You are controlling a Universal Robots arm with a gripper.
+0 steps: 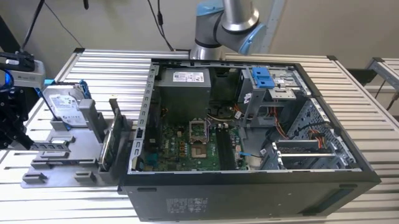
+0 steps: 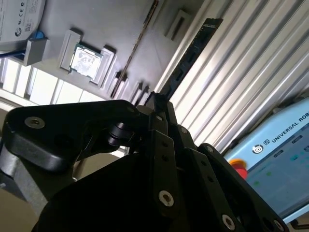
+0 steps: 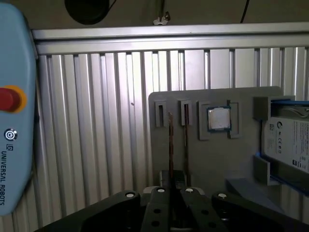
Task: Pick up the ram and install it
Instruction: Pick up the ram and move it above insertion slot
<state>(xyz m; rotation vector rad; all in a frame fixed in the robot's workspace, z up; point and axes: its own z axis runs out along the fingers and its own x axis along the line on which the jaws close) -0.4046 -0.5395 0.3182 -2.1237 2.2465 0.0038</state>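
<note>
Your gripper (image 2: 155, 99) is pinching the ram (image 2: 190, 53). In the second wrist view the black fingers (image 2: 161, 145) press together on one end of the dark stick. The rest juts out free past the fingertips, w/ a row of chips along its face. The ram is held up off the gray holder tray (image 2: 120, 29), and the ribbed metal table (image 2: 241, 82) shows behind its far end.

In the first wrist view the gripper (image 3: 171, 191) is over that tray (image 3: 193, 164). A square silver CPU (image 3: 218, 118) sits in its pocket there, w/ the hard drive (image 3: 289, 140) in a blue frame beside it. Of two thin edge-on strips (image 3: 170, 145), only one runs out from the fingers (the ram). A pale blue teach pendant (image 3: 14, 121) w/ a red button lies on the table, apart from the tray.

In the exterior view the gripper (image 1: 12, 133) is at approx 9 o'clock, at the frame edge by the tray (image 1: 62, 161). The open PC case (image 1: 249, 196) takes centre to 3 o'clock, motherboard (image 1: 187, 149) exposed. A green card (image 1: 112, 135) stands upright in the tray, just beside the case wall. The arm base (image 1: 224, 23) is at 12 o'clock.
</note>
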